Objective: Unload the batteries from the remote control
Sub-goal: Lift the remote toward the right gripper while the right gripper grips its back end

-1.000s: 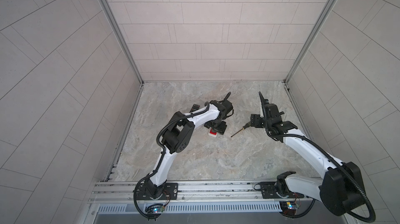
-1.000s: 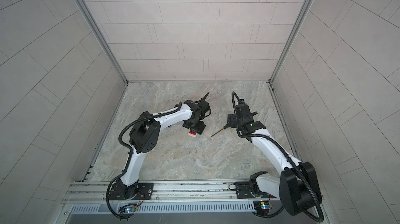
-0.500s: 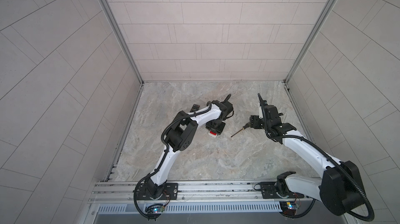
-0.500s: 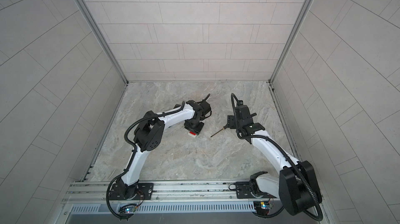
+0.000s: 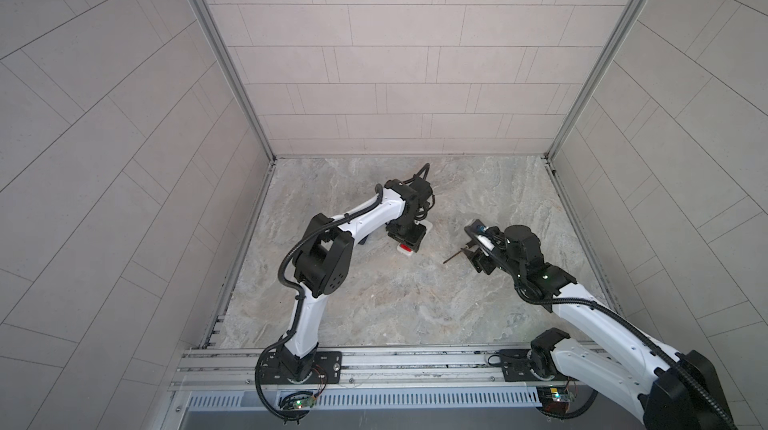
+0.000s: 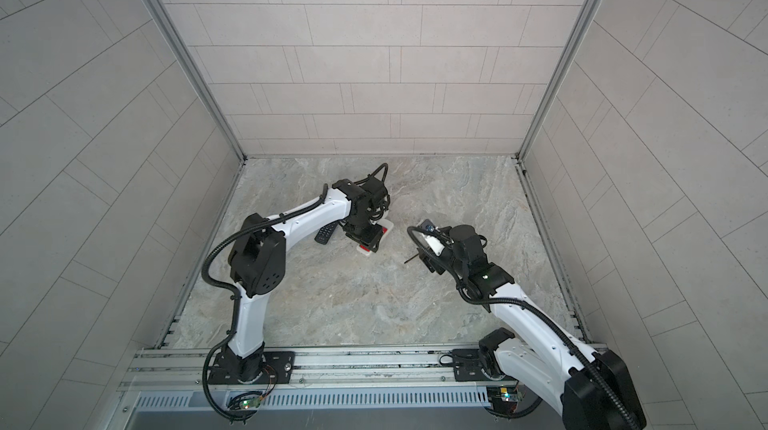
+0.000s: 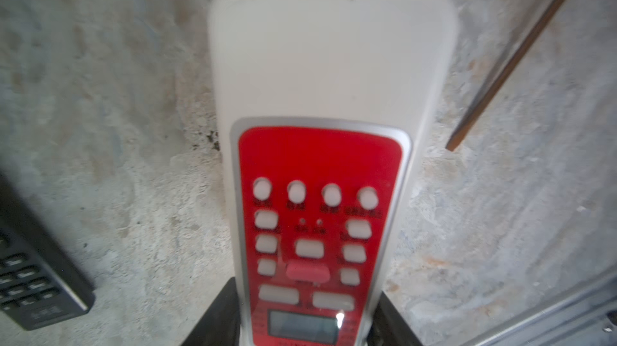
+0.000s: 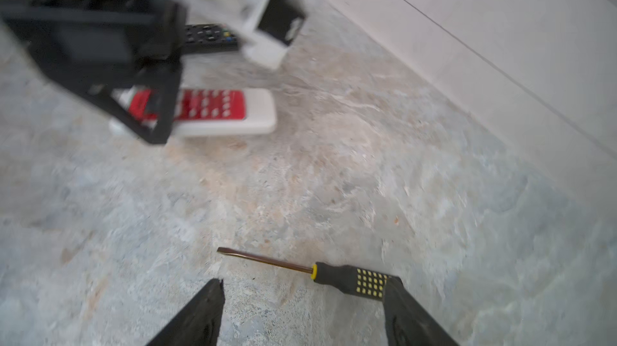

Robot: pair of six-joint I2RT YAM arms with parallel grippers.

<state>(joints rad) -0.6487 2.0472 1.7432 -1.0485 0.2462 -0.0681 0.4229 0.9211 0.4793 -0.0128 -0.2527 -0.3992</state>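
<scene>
Pale tiled walls box in a grey marble tabletop (image 5: 374,303). The left gripper (image 7: 305,294) is clamped on the display end of the white remote (image 7: 330,60). It lies buttons-up, so its battery bay and the batteries are hidden. The right gripper (image 8: 303,282) hangs spread over the screwdriver (image 8: 350,279). A black remote (image 7: 30,270) lies nearby.

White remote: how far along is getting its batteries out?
Nothing looks done: no batteries show, and the white remote lies buttons-up. In hand: the left jaws clamp its display end; the right jaws stand open at the screwdriver handle. Left: opening it, removing batteries.
</scene>
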